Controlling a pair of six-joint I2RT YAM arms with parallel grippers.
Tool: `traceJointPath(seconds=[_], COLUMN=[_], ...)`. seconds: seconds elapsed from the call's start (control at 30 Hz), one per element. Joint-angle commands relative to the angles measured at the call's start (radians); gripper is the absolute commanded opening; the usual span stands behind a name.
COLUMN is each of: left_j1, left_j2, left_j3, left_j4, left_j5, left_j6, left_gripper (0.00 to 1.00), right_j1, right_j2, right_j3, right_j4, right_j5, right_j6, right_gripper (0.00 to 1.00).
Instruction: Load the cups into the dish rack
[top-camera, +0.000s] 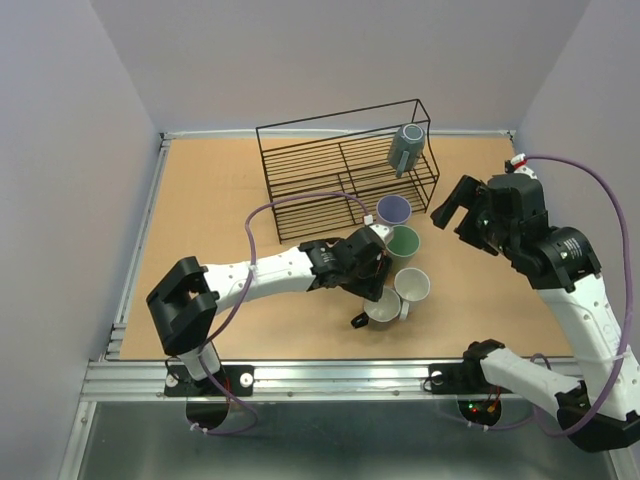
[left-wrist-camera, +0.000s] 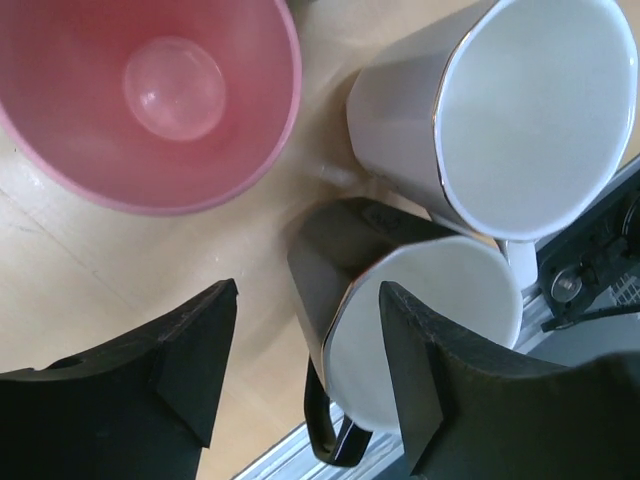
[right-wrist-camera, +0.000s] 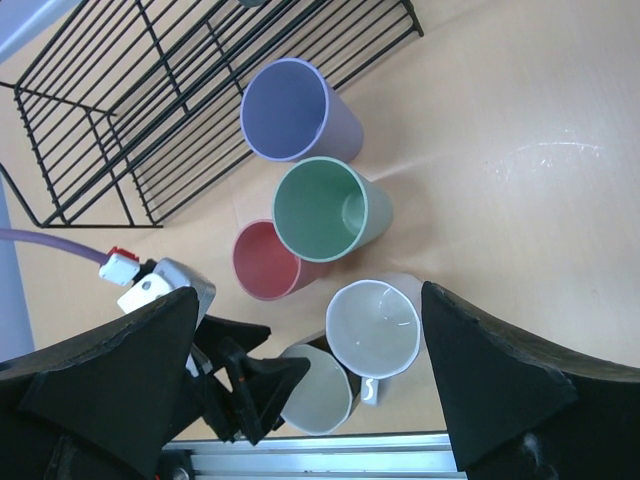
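The black wire dish rack (top-camera: 330, 165) stands at the back, with a grey-blue mug (top-camera: 407, 148) on its right end. In front of it a lavender cup (top-camera: 393, 210), a green cup (top-camera: 403, 241), a pink-red cup (right-wrist-camera: 265, 262), a white mug (top-camera: 411, 286) and a black mug (top-camera: 383, 308) stand upright and close together. My left gripper (left-wrist-camera: 308, 290) is open astride the black mug (left-wrist-camera: 330, 270)'s wall, one finger (left-wrist-camera: 430, 380) over its pale inside and the other finger (left-wrist-camera: 190, 360) outside. My right gripper (top-camera: 455, 210) hangs open above the table, right of the cups, holding nothing.
The table's metal front rail (right-wrist-camera: 400, 450) runs just in front of the black mug's handle (left-wrist-camera: 325, 430). The left arm's purple cable (top-camera: 290, 205) loops in front of the rack. Grey walls close in the table on three sides.
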Motion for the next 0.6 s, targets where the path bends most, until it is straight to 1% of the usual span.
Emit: traceJointPath(seconds=[0.0, 0.03, 0.13, 0.3, 0.37, 0.4, 0.43, 0.47, 0.5, 0.53, 0.57], left_j1=[-0.013, -0.014, -0.021, -0.036, -0.037, -0.037, -0.037, -0.037, -0.037, -0.037, -0.037], left_j2=[0.021, 0.037, 0.049, 0.031, 0.017, 0.011, 0.000, -0.006, -0.012, -0.018, -0.038], left_j3=[0.070, 0.073, 0.061, 0.010, -0.006, -0.022, -0.029, -0.034, -0.040, -0.043, -0.045], left_j4=[0.018, 0.018, 0.033, 0.065, 0.081, 0.088, 0.091, 0.098, 0.095, 0.092, 0.079], left_j5=[-0.024, -0.021, -0.015, -0.015, -0.015, 0.014, 0.019, 0.020, 0.019, 0.016, 0.011], left_j6=[0.001, -0.002, -0.034, -0.070, -0.088, -0.093, -0.099, -0.106, -0.109, -0.112, -0.119], left_gripper=[0.66, 0.58, 0.49, 0.45, 0.39, 0.37, 0.26, 0.20, 0.09, 0.09, 0.00], right_j1=[0.009, 0.009, 0.007, 0.009, 0.007, 0.007, 0.009, 0.010, 0.009, 0.009, 0.009], right_j2=[-0.028, -0.034, -0.038, -0.040, -0.040, -0.038, -0.037, -0.035, -0.035, -0.035, -0.035], right_j3=[-0.025, -0.023, -0.017, -0.014, -0.015, -0.017, -0.019, -0.019, -0.019, -0.019, -0.019], right_j4=[-0.010, -0.014, -0.022, -0.030, -0.028, -0.028, -0.028, -0.027, -0.023, -0.023, -0.020], right_j5=[-0.008, -0.004, -0.004, -0.006, -0.012, -0.014, -0.017, -0.020, -0.024, -0.024, -0.030], right_j6=[-0.009, -0.011, -0.017, -0.024, -0.024, -0.026, -0.026, -0.026, -0.026, -0.027, -0.027], right_gripper=[0.97, 0.97, 0.97, 0.97, 0.97, 0.97, 0.97, 0.97, 0.97, 0.97, 0.97])
